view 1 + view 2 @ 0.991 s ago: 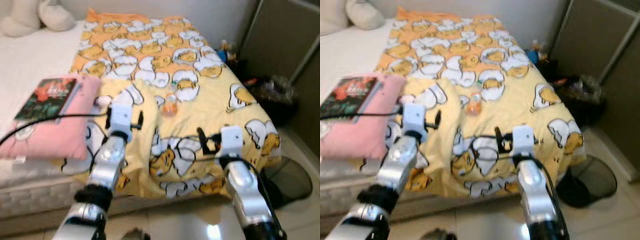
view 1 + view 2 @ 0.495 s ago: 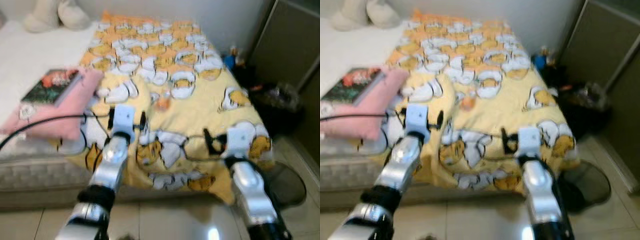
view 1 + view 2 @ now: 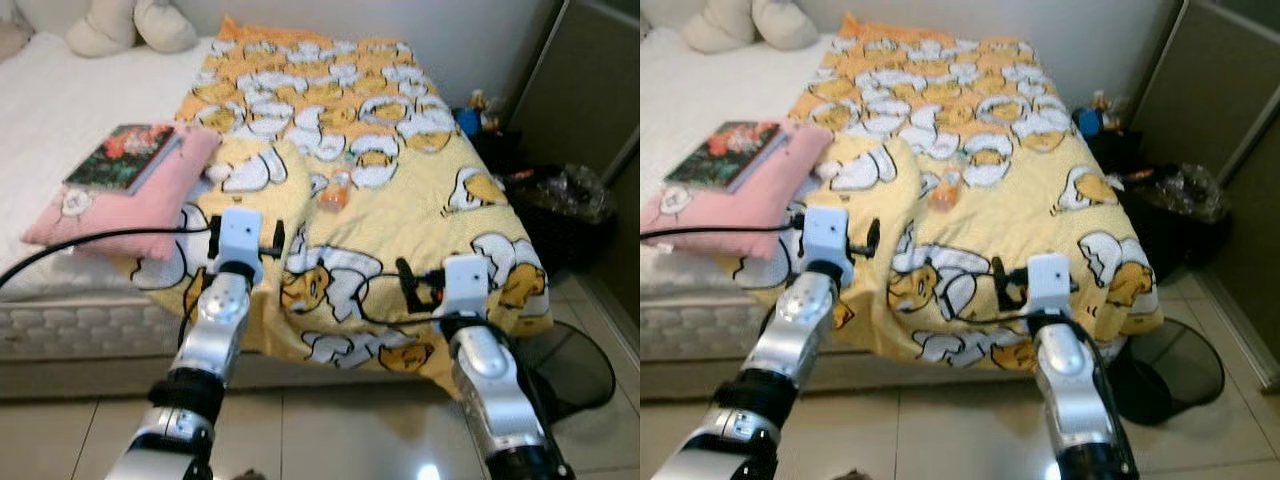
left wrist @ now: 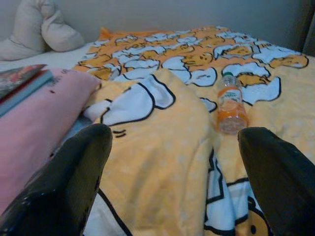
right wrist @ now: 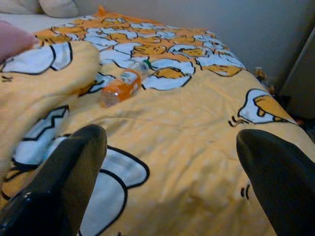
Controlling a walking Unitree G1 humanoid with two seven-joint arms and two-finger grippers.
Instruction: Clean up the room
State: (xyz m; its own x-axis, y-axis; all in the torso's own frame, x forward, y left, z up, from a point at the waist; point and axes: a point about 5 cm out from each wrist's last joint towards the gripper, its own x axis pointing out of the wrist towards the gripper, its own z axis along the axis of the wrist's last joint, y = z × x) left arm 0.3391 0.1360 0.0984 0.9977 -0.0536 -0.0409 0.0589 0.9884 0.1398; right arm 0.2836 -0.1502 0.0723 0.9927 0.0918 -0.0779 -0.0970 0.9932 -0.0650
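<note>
On the bed (image 3: 60, 320) before me, a bottle (image 3: 338, 190) lies mid-blanket (image 3: 400, 215); a book (image 3: 122, 159) rests on a pillow (image 3: 140, 205) at the left edge.

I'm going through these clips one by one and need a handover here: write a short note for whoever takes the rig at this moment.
Left gripper: open, empty, held over the near edge of the bed.
Right gripper: open, empty, beside it over the yellow blanket.
Bottle: orange drink, lying on its side on the blanket, ahead of both grippers, untouched.
Book: on the pink pillow, to the robot's left.
Bin: mesh, on the floor at the bed's right corner.
Done: nothing picked up.
Left: probably take the bottle first, then the rest.
</note>
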